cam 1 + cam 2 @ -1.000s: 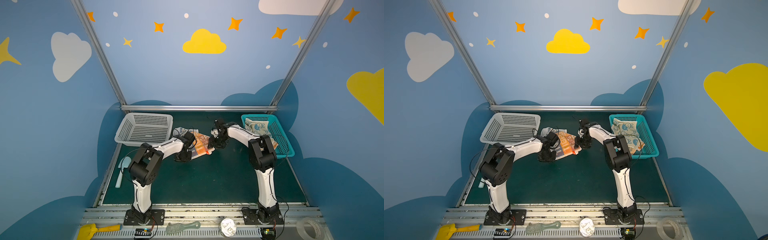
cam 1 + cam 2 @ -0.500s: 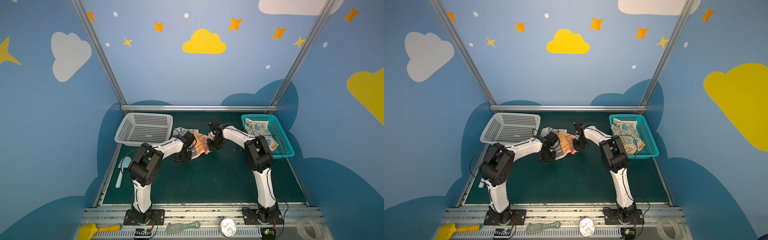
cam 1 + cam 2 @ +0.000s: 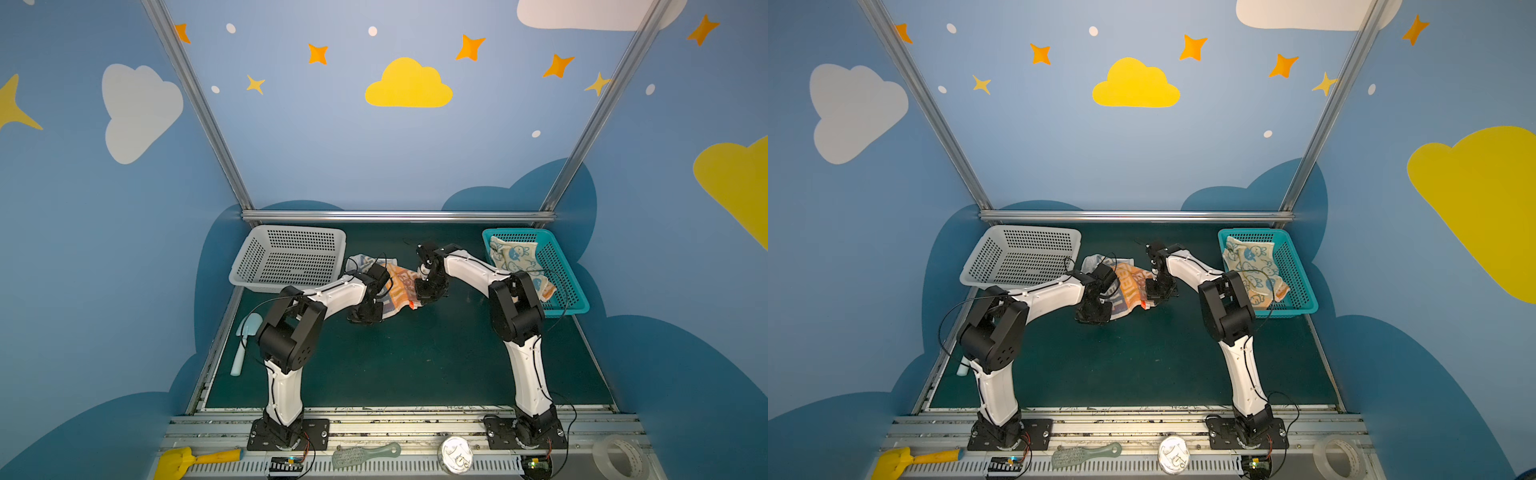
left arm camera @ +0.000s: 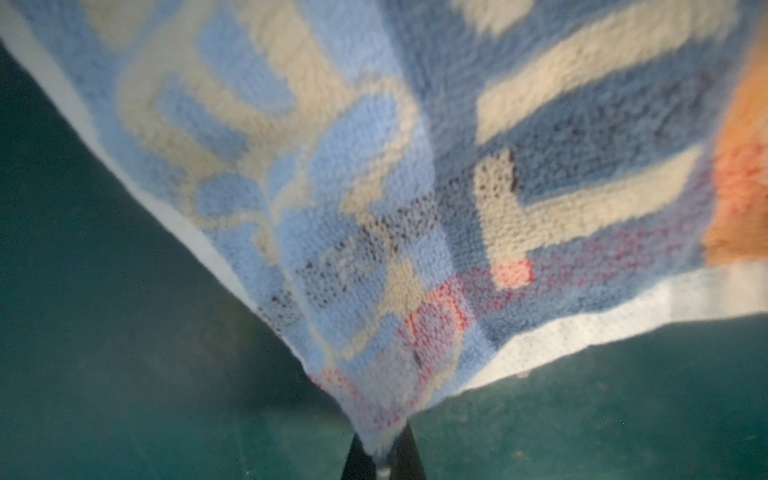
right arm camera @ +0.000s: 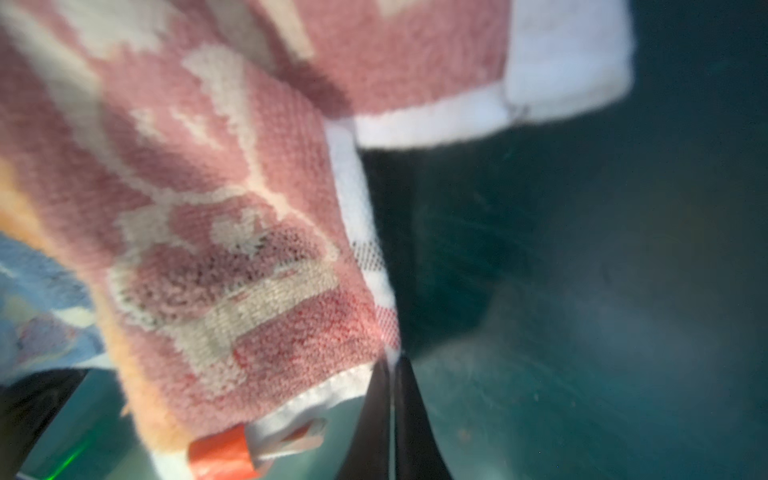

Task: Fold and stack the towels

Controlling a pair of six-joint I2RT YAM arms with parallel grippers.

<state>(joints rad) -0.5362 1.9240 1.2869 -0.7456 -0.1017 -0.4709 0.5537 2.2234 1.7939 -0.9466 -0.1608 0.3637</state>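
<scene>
Your left claw (image 4: 381, 459) is closed tight on a corner of the striped towel (image 4: 374, 187). The blue and cream pile fans out from its tips, with the white hem running away on both sides. Your right claw (image 5: 392, 415) is pinched narrow too, with the white hem of the same towel caught between its fingers. The orange tag (image 5: 220, 457) hangs just beside that claw. In both top views the towel sits bunched between the two claws. Its far edge seems to rest on the green tabletop (image 3: 415, 357), though the arms hide too much for you to be sure. Out past the right claw, on the side away from the left one, stands the teal basket (image 3: 579, 309), and a cream towel (image 3: 513, 257) with blue rabbits lies in it. On the outer side of the left claw stands the grey basket (image 3: 249, 274), close to the striped towel's far corner.
</scene>
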